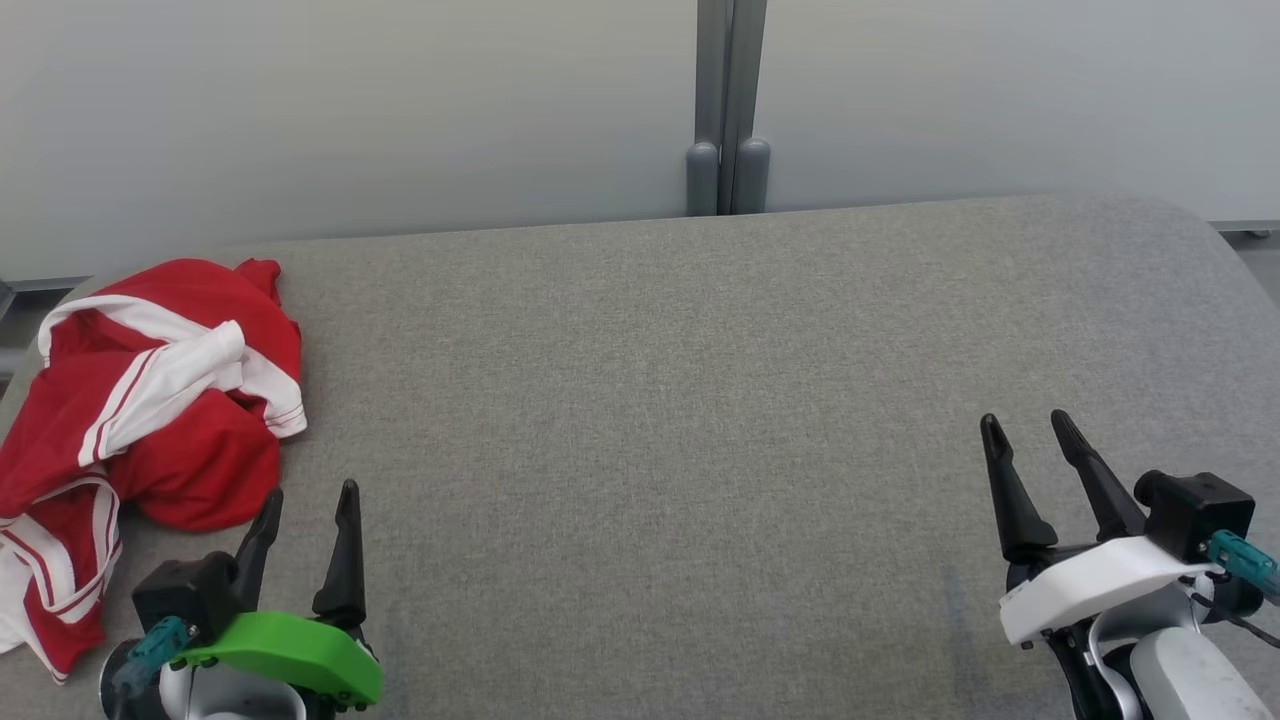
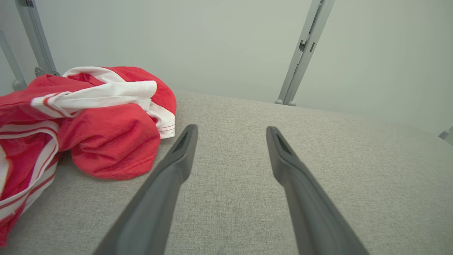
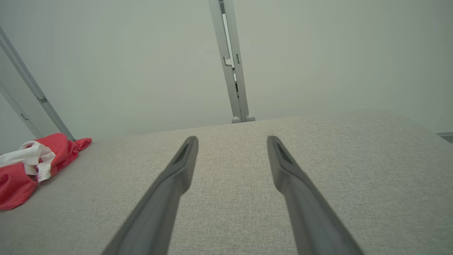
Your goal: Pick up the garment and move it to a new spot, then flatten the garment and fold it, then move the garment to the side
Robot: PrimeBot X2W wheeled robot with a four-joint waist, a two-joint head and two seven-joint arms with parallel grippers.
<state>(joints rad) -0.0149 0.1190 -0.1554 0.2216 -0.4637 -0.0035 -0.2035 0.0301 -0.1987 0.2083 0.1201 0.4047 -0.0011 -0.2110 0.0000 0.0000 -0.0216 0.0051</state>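
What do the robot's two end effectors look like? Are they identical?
The left end effector and right end effector each have two long, dark, tapering fingers, a black block and a teal plug. The left's cover is green, the right's white, with a thin black cable.

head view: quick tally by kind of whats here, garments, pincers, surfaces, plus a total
garment, red and white, crumpled: 1
pincers, left pincer and right pincer, both open: 2
grey padded surface: 1
total: 4
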